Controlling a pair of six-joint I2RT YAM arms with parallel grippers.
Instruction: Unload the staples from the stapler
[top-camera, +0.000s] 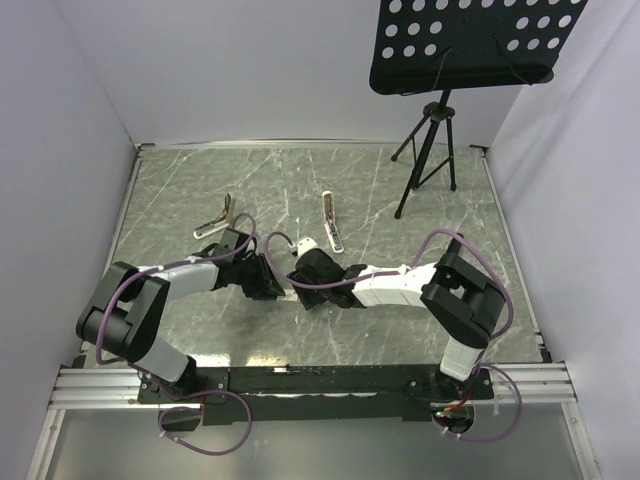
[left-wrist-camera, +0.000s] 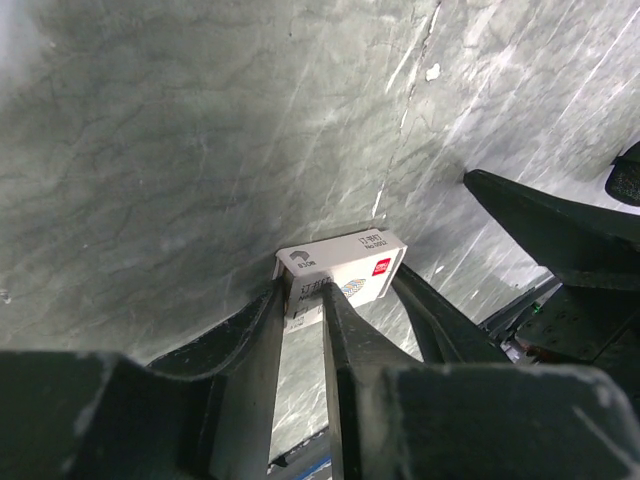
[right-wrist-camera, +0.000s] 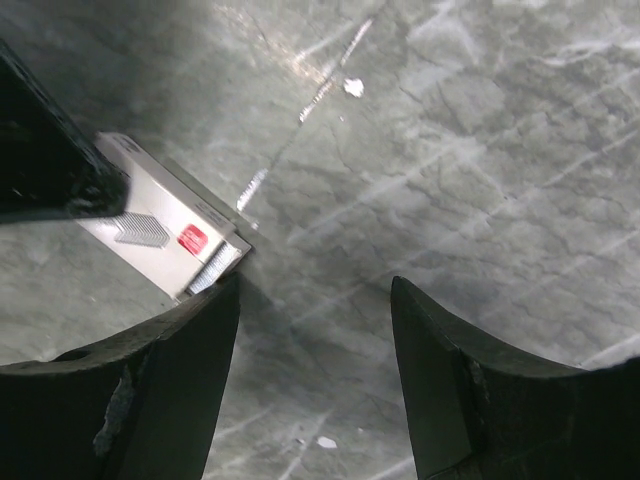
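Observation:
A cream-white stapler (top-camera: 214, 219) lies opened in a V at the back left. A second cream-white bar with a metal rail (top-camera: 331, 222) lies at the back centre. My left gripper (top-camera: 270, 284) (left-wrist-camera: 303, 297) is shut on one end of a small white box with a red label (left-wrist-camera: 345, 268). The box also shows in the right wrist view (right-wrist-camera: 160, 225), and a ribbed grey strip of staples (right-wrist-camera: 213, 268) shows at its open end. My right gripper (top-camera: 298, 279) (right-wrist-camera: 316, 285) is open and empty, its left finger just beside the box's open end, low over the table.
A black tripod stand (top-camera: 428, 150) with a perforated black desk (top-camera: 470, 40) stands at the back right. White walls close in the marbled grey table (top-camera: 400, 200) on three sides. Both arms meet in the middle near the front.

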